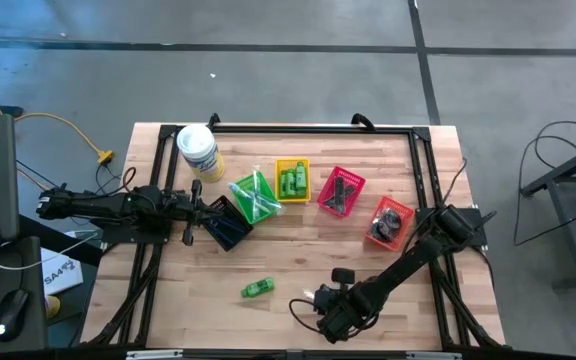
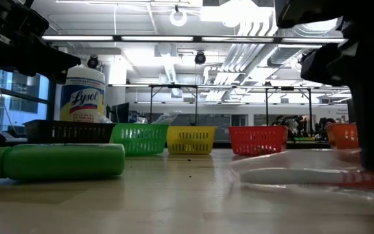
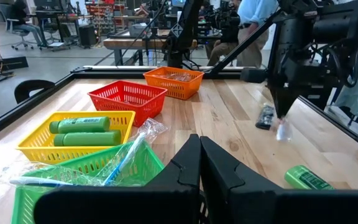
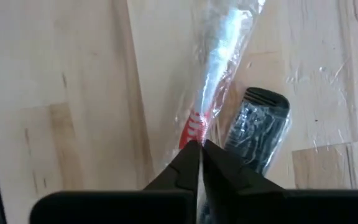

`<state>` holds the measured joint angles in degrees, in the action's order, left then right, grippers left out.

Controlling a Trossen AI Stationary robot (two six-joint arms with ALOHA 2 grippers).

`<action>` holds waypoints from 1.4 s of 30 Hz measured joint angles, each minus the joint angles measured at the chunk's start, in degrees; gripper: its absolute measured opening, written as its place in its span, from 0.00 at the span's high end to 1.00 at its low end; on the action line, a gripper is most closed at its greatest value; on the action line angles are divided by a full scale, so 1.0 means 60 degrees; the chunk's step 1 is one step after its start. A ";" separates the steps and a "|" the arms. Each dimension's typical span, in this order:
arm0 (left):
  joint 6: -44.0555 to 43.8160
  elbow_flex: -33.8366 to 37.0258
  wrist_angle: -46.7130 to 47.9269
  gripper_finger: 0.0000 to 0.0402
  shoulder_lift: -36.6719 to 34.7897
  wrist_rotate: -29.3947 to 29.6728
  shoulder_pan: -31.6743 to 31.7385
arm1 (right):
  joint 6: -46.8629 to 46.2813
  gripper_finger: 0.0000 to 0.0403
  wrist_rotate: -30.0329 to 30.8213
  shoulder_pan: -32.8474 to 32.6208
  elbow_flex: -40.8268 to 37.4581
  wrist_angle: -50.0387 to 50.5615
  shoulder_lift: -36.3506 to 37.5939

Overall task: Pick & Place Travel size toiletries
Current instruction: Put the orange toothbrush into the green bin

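My right gripper (image 4: 201, 146) is near the table's near edge (image 1: 320, 298), pointing down and shut on a slim clear packet (image 4: 219, 62) with a white and red item inside. A black comb in clear wrap (image 4: 257, 127) lies right beside the packet. A bright green mini bottle (image 1: 258, 288) lies on its side on the bare wood to the left. More green bottles lie in the yellow basket (image 3: 82, 130), and clear-wrapped items stick out of the green basket (image 1: 255, 197). My left gripper (image 3: 200, 144) is shut and hovers by the black basket (image 1: 226, 222), touching nothing. My right gripper pinches the clear packet between its two fingers at the red-printed stretch (image 4: 193, 129) near one end. The fingers come from above, pointing down. The packet lies flat on the table (image 2: 291, 174), and the far length runs away from the fingertips.
A row of small baskets crosses the table's middle: black, green, yellow, red (image 1: 340, 190) and orange (image 1: 389, 222). A white tub with a yellow label (image 1: 198, 150) stands at the far left. Bare wood lies between the basket row and the near edge. A person stands beyond the table (image 3: 253, 12).
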<state>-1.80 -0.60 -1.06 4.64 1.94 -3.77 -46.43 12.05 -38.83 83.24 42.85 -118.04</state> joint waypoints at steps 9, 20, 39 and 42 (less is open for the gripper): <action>0.0000 0.0000 0.0000 1.00 0.0000 -0.0001 0.0000 | 0.0254 0.99 0.0542 0.0000 -0.0007 0.0078 0.0576; -0.0157 0.0000 -0.0078 1.00 0.0058 -0.1032 -0.0001 | 0.1481 1.00 0.1504 0.0248 -0.0007 0.0145 0.1474; -0.1487 -0.0143 -0.2229 0.48 0.2999 -0.0919 0.0000 | 0.4780 1.00 0.1776 0.2474 -0.0007 0.0171 0.1560; -0.1757 -0.0428 -0.2483 0.44 0.3961 -0.0927 -0.0004 | 0.5375 1.00 0.2084 0.2641 -0.0007 -0.0101 0.1560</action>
<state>-12.35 -3.17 -15.96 28.41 -3.62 -3.79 -14.18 24.56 -22.98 83.20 42.24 -108.68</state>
